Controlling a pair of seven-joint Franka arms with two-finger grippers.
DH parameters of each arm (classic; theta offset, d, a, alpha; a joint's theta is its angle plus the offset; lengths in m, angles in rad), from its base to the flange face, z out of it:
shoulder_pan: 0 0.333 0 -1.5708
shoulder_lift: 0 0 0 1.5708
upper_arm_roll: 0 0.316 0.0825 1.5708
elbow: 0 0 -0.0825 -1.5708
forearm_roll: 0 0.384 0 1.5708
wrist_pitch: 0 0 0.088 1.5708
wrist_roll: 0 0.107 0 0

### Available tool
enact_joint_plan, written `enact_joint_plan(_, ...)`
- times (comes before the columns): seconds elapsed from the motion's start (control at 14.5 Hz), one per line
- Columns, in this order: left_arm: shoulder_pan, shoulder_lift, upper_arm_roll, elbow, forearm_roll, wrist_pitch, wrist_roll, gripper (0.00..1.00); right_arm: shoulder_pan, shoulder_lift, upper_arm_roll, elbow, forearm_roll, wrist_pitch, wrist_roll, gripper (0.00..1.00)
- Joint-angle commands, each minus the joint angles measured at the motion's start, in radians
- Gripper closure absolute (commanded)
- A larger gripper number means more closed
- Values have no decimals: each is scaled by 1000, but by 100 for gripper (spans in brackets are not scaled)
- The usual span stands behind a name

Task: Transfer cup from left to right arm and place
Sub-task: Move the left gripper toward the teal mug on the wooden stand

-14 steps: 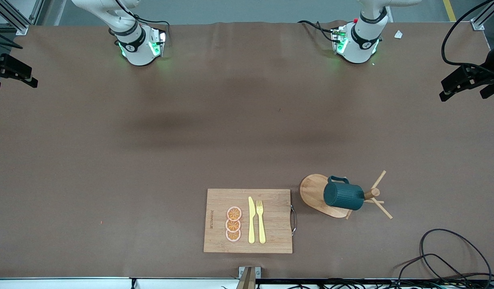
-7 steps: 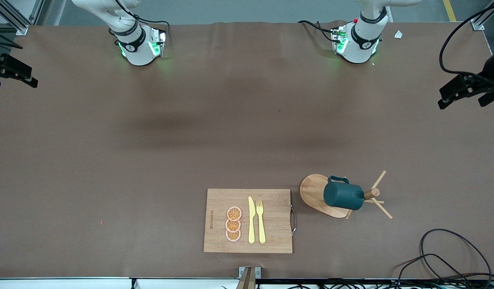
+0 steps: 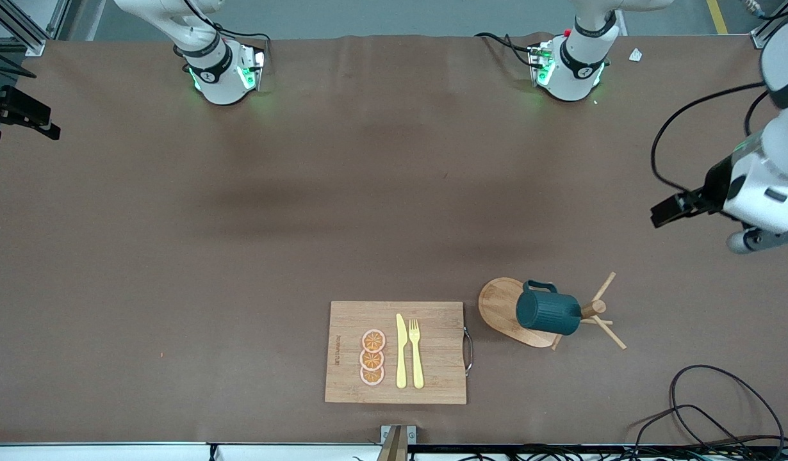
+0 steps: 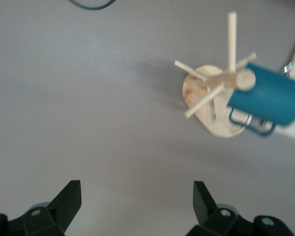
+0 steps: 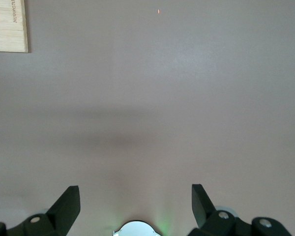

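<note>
The cup (image 3: 548,312) is a dark teal ribbed mug hanging sideways on a peg of the wooden rack (image 3: 504,306), toward the left arm's end of the table. In the left wrist view the cup (image 4: 270,96) and rack (image 4: 211,108) lie ahead. My left gripper (image 3: 664,212) hovers open over bare table beside the rack, apart from it; the left gripper (image 4: 137,199) has only tabletop between its fingers. My right gripper (image 3: 24,125) waits open at the right arm's end of the table; the right gripper (image 5: 135,204) holds nothing.
A bamboo cutting board (image 3: 432,358) with orange slices (image 3: 372,357), a yellow knife (image 3: 401,352) and a fork (image 3: 416,353) lies beside the rack, near the front edge. Its corner (image 5: 10,29) shows in the right wrist view. Black cables (image 3: 721,410) coil at the front corner.
The left arm has swung in from the table's end toward the rack, and its gripper now hangs closer to the cup. The right arm and the cup have not moved.
</note>
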Motion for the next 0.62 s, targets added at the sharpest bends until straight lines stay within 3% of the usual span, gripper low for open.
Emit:
enact_joint_plan(0.0, -2, 47, 3, 24, -51, 48, -242, 0, -13, -19, 6, -16, -3, -3, -12, 0)
enact_joint_plan(0.55, -10, 131, -29, 27, -226, 292, -752, 0, -14, -17, 6, -14, -3, -3, -12, 0)
